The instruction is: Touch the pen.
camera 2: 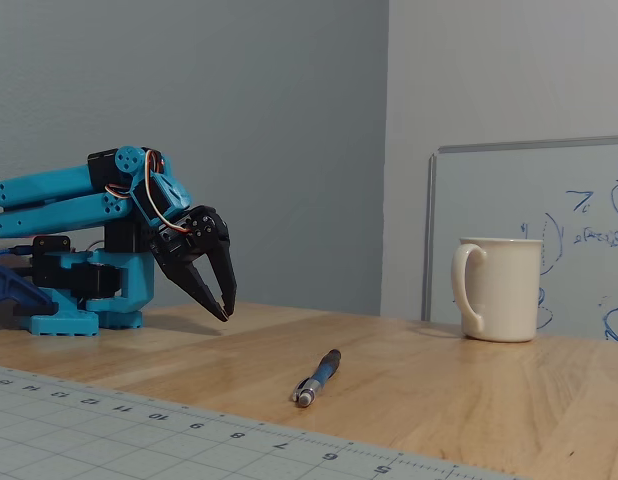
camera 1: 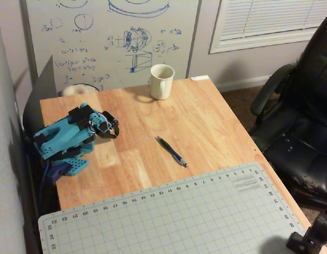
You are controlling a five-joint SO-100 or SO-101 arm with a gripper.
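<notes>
The pen is slim and dark blue-black and lies diagonally on the wooden table, near its middle. In the fixed view the pen points its metallic tip toward the camera. The blue arm sits folded at the table's left side. Its black gripper hangs nose-down just above the wood, well left of the pen and not touching it. In the fixed view the gripper has its fingertips together and nothing between them.
A cream mug stands at the table's far edge in front of a whiteboard. A grey cutting mat covers the near part of the table. A black office chair stands to the right of the table.
</notes>
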